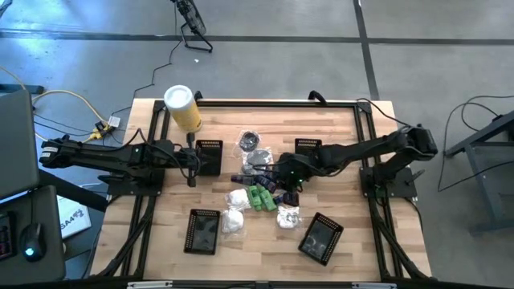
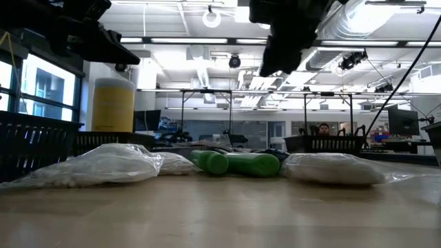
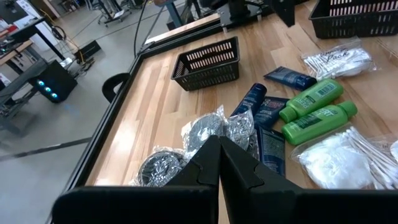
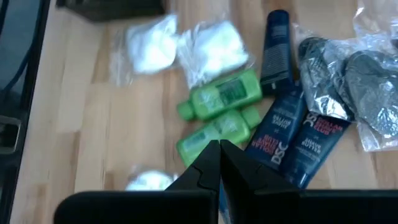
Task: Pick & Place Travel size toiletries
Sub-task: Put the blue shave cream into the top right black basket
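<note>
The travel size toiletries lie loose mid-table. They are two green bottles (image 1: 261,198) on their sides, dark blue tubes (image 4: 277,134), white packets (image 1: 234,210) and silvery-clear packets (image 1: 255,151). My right gripper (image 4: 217,152) is shut and empty. It hangs above the pile over the green bottles (image 4: 221,112) and blue tubes, tipped downward, and shows in the high view (image 1: 285,172). My left gripper (image 3: 219,149) is shut and empty, held above the table left of the pile (image 1: 193,167).
Black mesh baskets stand at the far middle (image 1: 209,156) (image 1: 307,147) and at the near edge (image 1: 202,231) (image 1: 321,238). A tall yellow canister (image 1: 183,106) with a white lid stands at the far left. Bare wood lies between the near baskets.
</note>
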